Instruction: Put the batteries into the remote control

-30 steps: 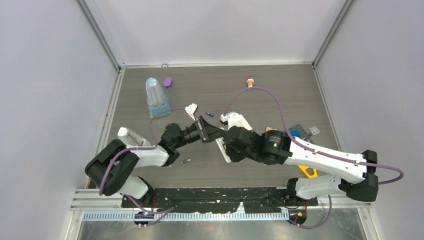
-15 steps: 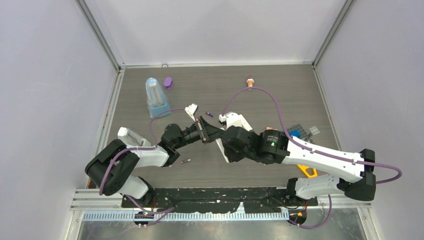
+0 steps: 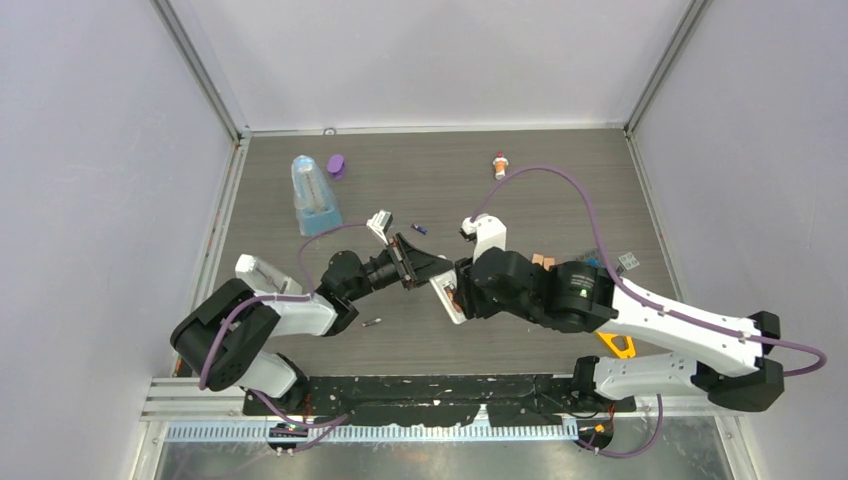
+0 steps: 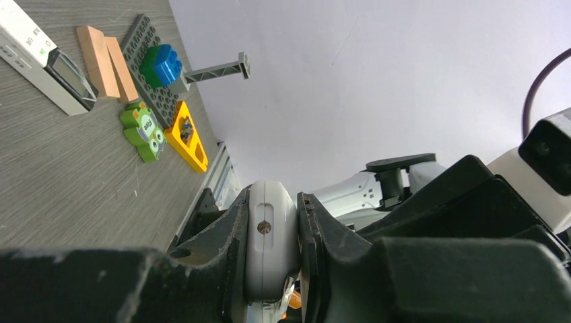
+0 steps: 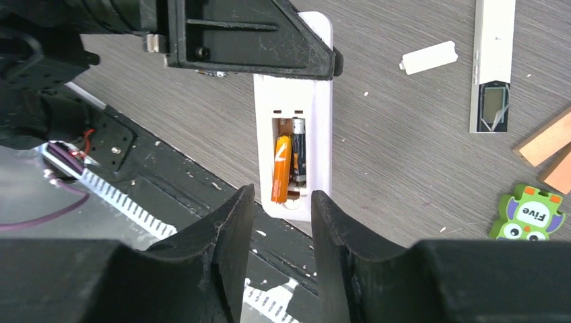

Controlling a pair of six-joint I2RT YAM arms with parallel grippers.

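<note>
- While the left gripper (image 4: 272, 208) pinches the remote control (image 5: 293, 94) by its front and back faces, the handset sits near the middle of the table (image 3: 560, 190), between the two arms, with its back facing the right wrist camera.
- Its battery bay is uncovered. An orange battery (image 5: 281, 168) and a dark battery (image 5: 298, 151) lie side by side inside it, the orange one on the left in the right wrist view.
- At the bay end of the handset, the right gripper (image 5: 281, 202) hovers with its fingers (image 5: 229, 229) spread and nothing between them. Whether they touch the handset, I cannot tell.
- A small white cover (image 5: 427, 57) lies on the table just beside a narrow white bar (image 5: 493, 40).
- A purple battery (image 3: 420, 229) lies on the table just beyond the left gripper.
- A second dark battery (image 3: 371, 322) lies on the near side of the left arm.
- Two wooden blocks (image 5: 549, 151) and a green owl piece (image 5: 528, 215) lie off to the right.
</note>
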